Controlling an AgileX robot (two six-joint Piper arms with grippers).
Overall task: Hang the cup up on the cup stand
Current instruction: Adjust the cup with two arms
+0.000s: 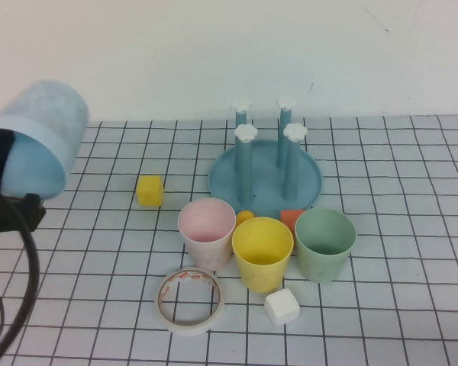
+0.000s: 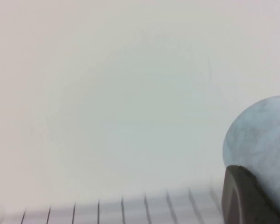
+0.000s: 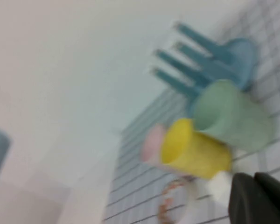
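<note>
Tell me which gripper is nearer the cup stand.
Cannot tell for sure. The left gripper is up at the table's far left, well left of the cup stand, shut on the light blue cup. The right gripper is outside the high view.

I can't read any words or numbers here. The only marks I find are small red ones going round the top of the tape roll (image 1: 189,303), which lies just in front of the pink cup (image 1: 206,232). They look like printed letters or little pictures, but they are too tiny and fuzzy for me to make out. In the right wrist view the tape roll shows the same red marks, all smeared. The cups, the blocks and the blue stand near the pink cup are plain, with no labels I can see.
</note>
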